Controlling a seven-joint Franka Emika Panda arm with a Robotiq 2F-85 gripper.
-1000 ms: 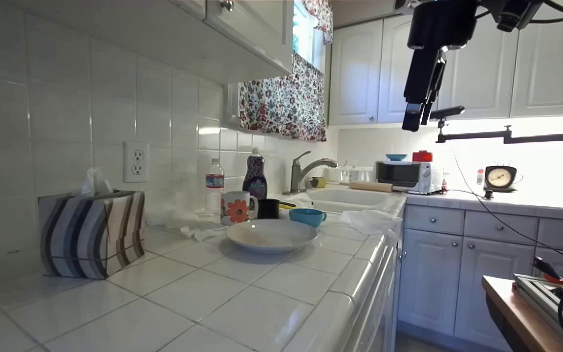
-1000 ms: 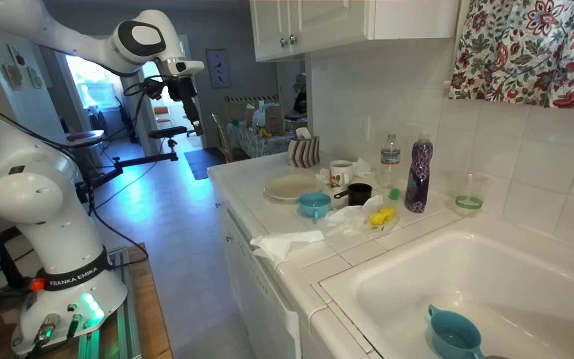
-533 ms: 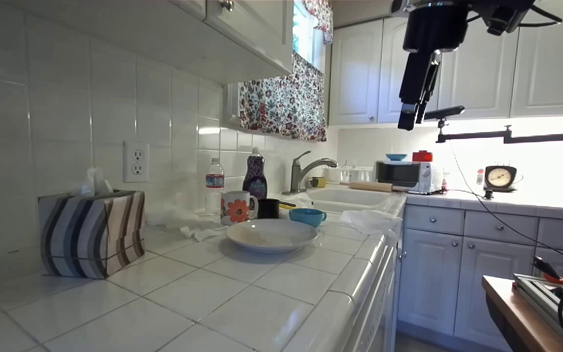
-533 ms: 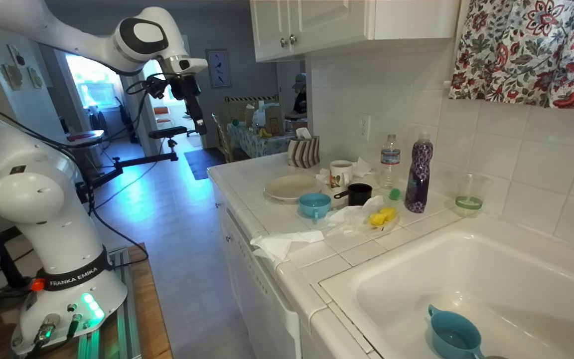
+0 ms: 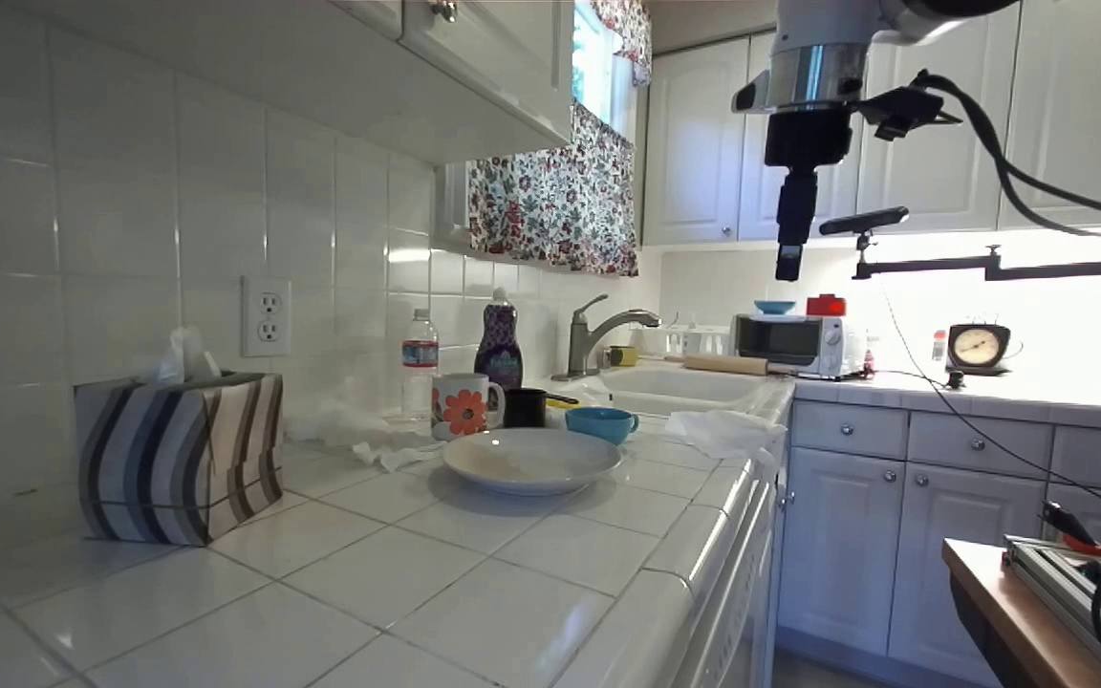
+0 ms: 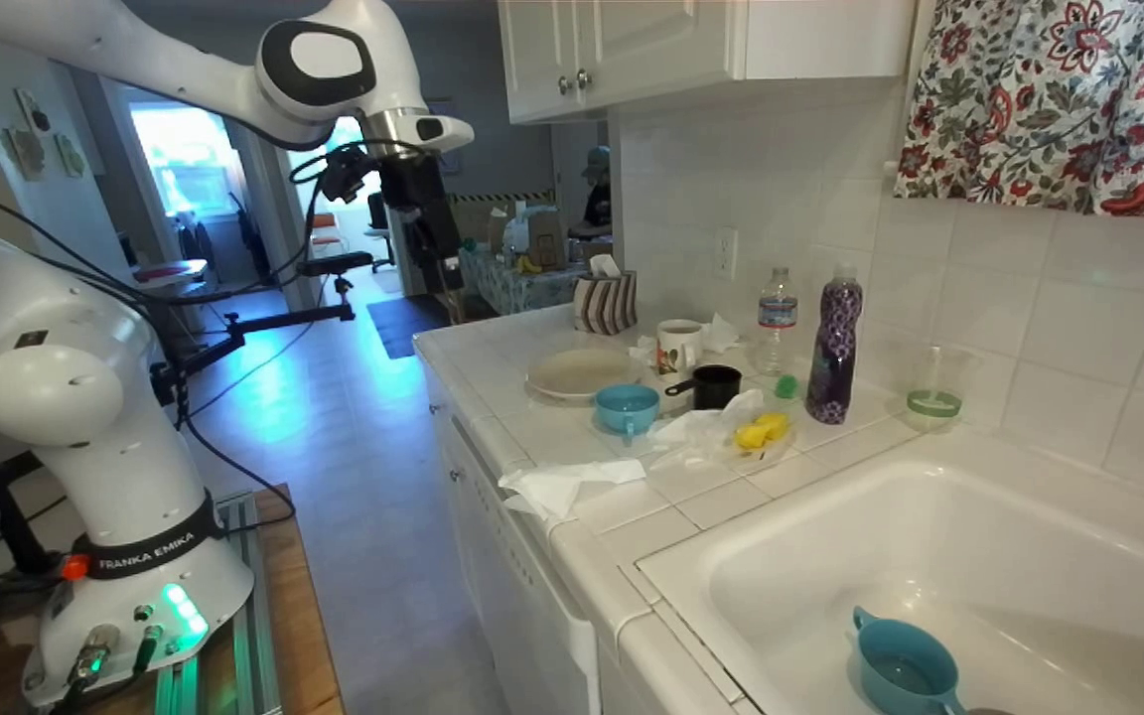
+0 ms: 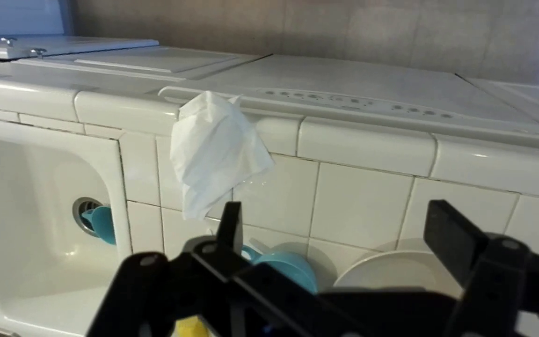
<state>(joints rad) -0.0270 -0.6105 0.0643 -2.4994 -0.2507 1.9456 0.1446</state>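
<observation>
My gripper is open with nothing between its fingers. In both exterior views it hangs pointing down in the air, higher than the counter things. In the wrist view a white plate and a light blue cup lie beyond the fingers, partly hidden by them. A crumpled white paper towel lies over the counter's front edge. The plate, blue cup and towel also show in an exterior view. A flowered mug and a black cup stand beside them.
A second blue cup lies in the sink. A water bottle, a purple soap bottle, a clear cup and a yellow object are near the wall. A striped tissue box stands under the wall cabinet.
The arm has moved towards the counter, and the gripper has turned about its axis and now points more straight down. The things on the counter have not moved.
</observation>
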